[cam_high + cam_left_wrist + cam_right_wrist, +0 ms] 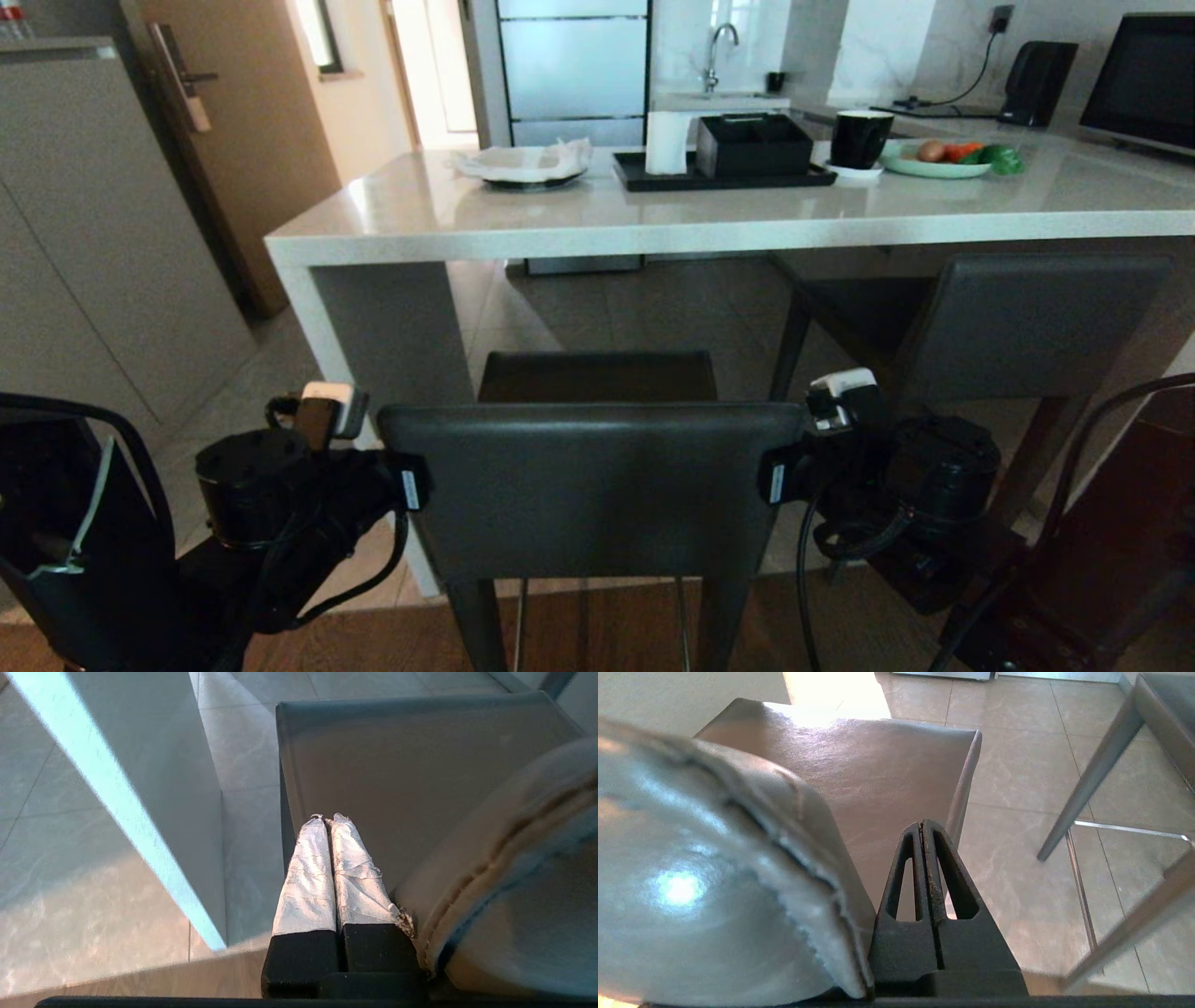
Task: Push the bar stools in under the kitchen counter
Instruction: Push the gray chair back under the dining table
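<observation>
Both sets of jaws are pressed fully together and hold nothing. My left gripper (327, 819) sits against the left end of the near stool's (593, 485) backrest; my right gripper (923, 826) sits against its right end. So I have the backrest flanked from both sides, with each gripper beside the padding rather than clamped on it.

The left wrist view shows the taped fingers (306, 872) lying along the seat's edge, and past them the counter's white side panel (154, 788) standing just beside the stool. The head view cannot show that closeness well. The right wrist view shows the black fingers (943, 877) near the seat's right edge, and beyond them the second stool's (1018, 327) slim legs and thin footrest bar (1125, 829).

From the head view I see the near stool standing out in front of the counter (653, 219), its seat short of the edge. The second stool, to the right, is already tucked partly beneath the top.

On the counter rest a plate with crumpled paper (527, 163), a black tray (724, 177) with a box, a dark mug (859, 138) and a plate of vegetables (952, 159). A dark chair frame (1111, 485) crowds my right arm.
</observation>
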